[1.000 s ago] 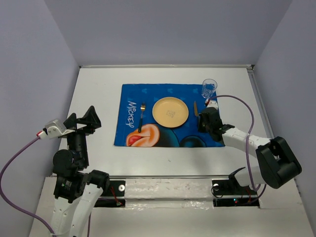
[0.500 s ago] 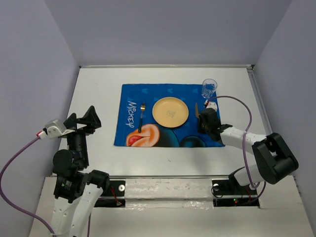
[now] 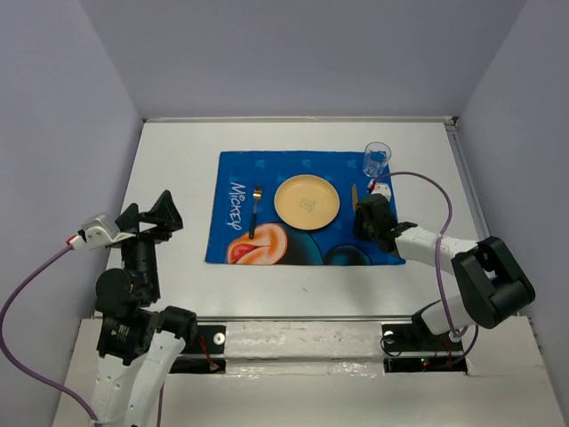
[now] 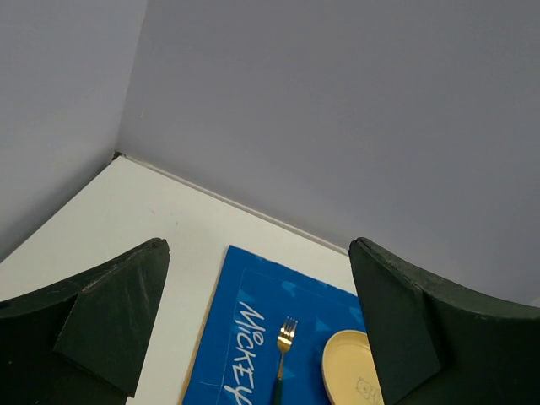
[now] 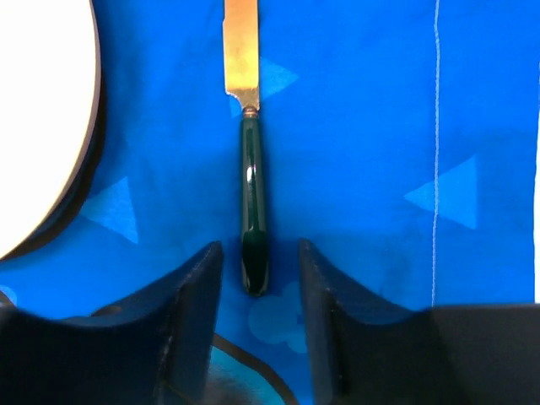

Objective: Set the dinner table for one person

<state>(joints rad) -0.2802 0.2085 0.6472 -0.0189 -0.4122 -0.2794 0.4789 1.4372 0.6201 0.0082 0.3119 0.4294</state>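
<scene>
The right gripper [image 5: 257,257] is open, the knife [image 5: 253,202] lying free between its fingers, beside the plate [image 5: 42,126] as a setting needs; the left gripper [image 4: 259,253] hangs open, empty.

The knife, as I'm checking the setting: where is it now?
In the top view, the knife lies on the blue placemat just right of the yellow plate, its handle end between the open fingers of the right gripper.
</scene>
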